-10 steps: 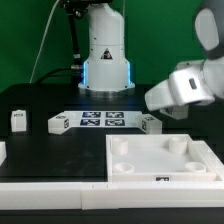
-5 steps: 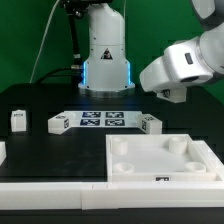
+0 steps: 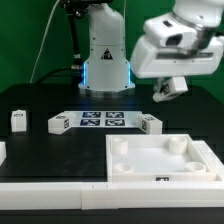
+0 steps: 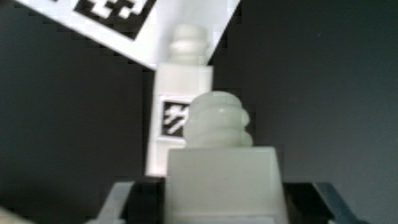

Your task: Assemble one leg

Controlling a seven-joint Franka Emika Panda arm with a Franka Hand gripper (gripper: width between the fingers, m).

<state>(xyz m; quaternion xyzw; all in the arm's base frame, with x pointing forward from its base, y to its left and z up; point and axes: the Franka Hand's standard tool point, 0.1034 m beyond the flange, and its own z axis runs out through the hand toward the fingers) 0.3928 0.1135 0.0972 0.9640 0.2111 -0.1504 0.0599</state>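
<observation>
**Black table, green curtain: a leg pinched in the high-held gripper**

Black table [image 3: 40, 100] fills the scene, with a green curtain [image 3: 25, 35] behind it and the arm's white base [image 3: 105, 55] standing at the back.

The gripper [image 3: 168, 88] hangs well above the table, touching nothing on it. Its jaws are pressed together on the leg [image 4: 222, 150]. In the wrist view this white cuboid peg stands out from between the two dark fingers [image 4: 135, 203], its rounded, ridged tip pointing away from the hand. A tag sits on the side of the held leg.

Beneath the hand, and well apart from it, a second leg [image 3: 150, 123] lies on the table with its black-and-white tag showing. The wrist view shows it just past the held leg's tip, almost in line with it. Just beside the second leg is the marker board [image 3: 100, 120], flat on the table.

At the board's end farthest from the hand lies a third leg [image 3: 58, 124], and farther off again a fourth leg [image 3: 17, 119] lies alone.

Below the hand, on the camera's side of the exterior view, sits the large white square panel [image 3: 155, 160] with round sockets at its corners. None of the legs touches it.
</observation>
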